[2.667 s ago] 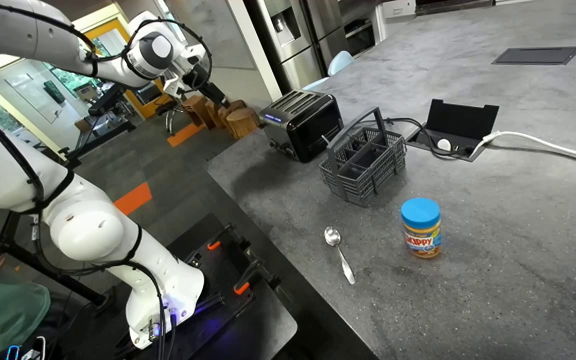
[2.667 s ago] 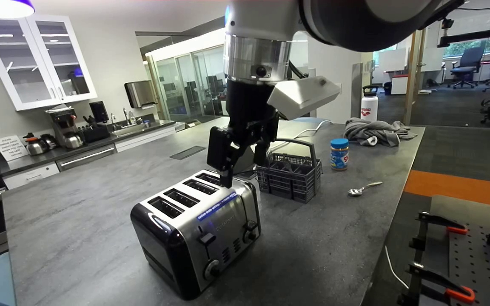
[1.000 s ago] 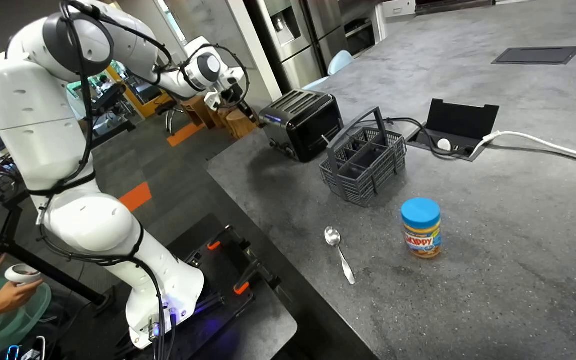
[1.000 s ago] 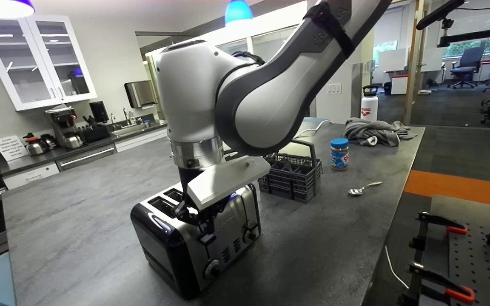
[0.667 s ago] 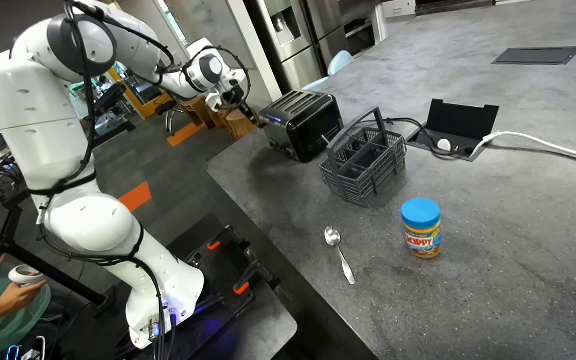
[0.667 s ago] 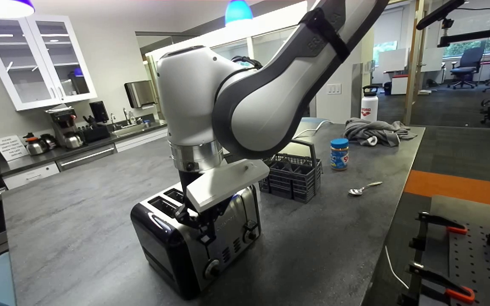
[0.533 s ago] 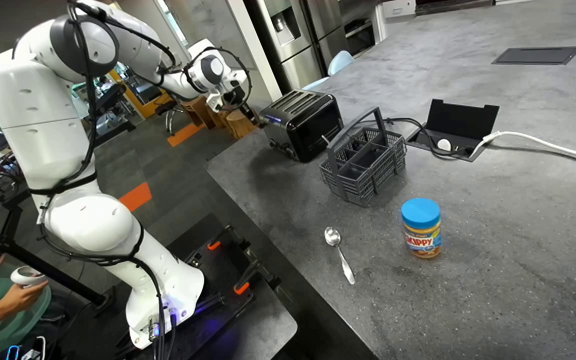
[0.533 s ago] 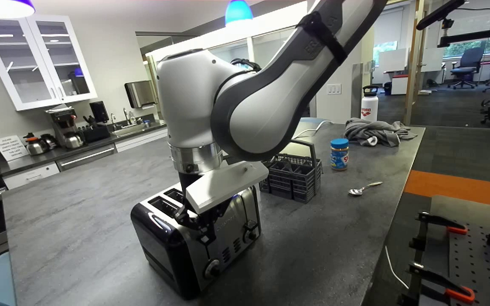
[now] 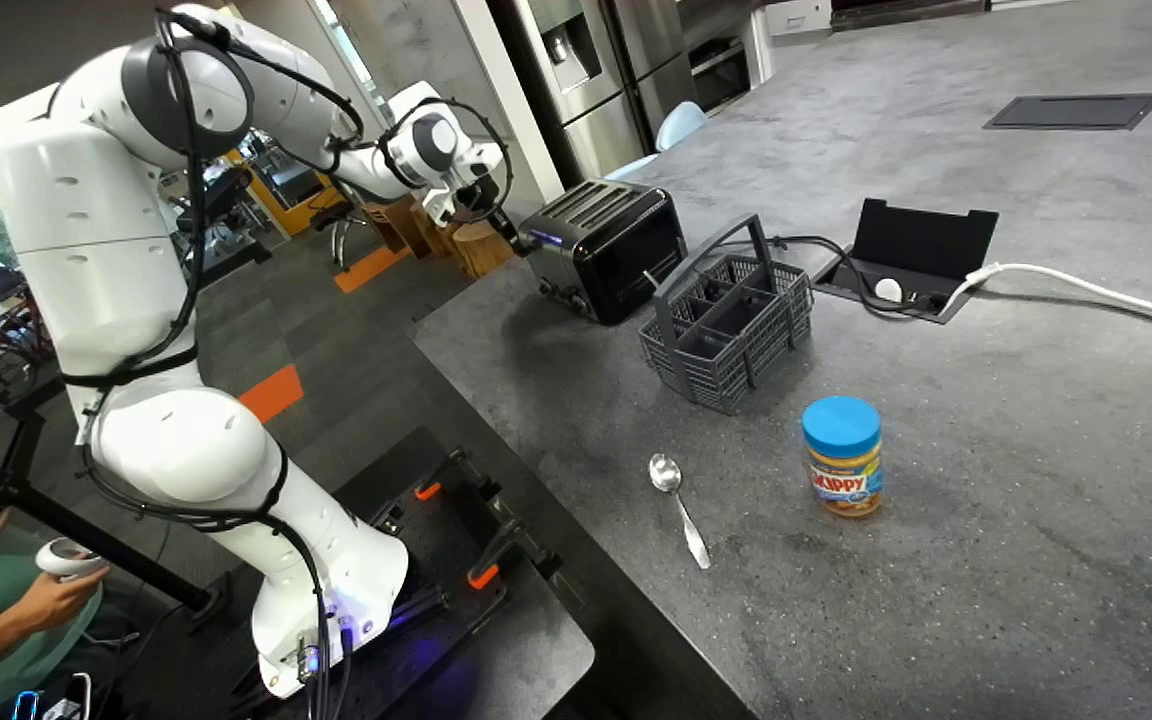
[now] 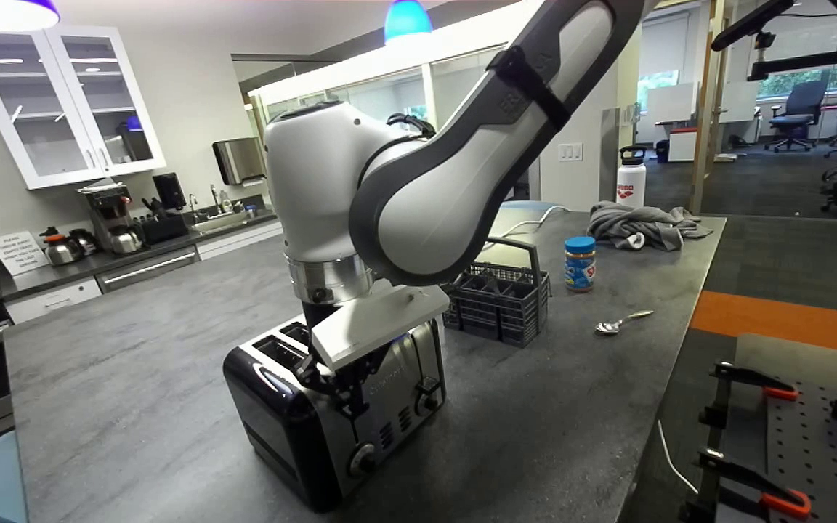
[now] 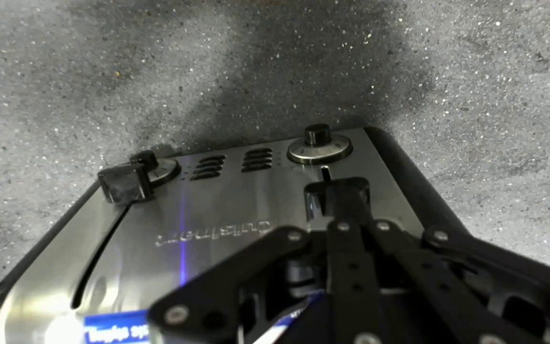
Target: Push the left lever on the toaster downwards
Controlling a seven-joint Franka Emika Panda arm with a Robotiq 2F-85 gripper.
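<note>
Toaster [image 9: 603, 250] by counter corner [image 9: 451, 340]; gripper [image 11: 348, 197] closed, empty; left lever [image 11: 314, 199] sits below fingertips [image 11: 349, 205]; slot [image 11: 326, 173] runs downward; contact unclear.

Right of centre in the wrist view, my fingers [image 11: 350, 206] hid part of the lever [image 11: 315, 197]; the frame's bottom edge cut off the toaster [image 11: 229, 205].
</note>
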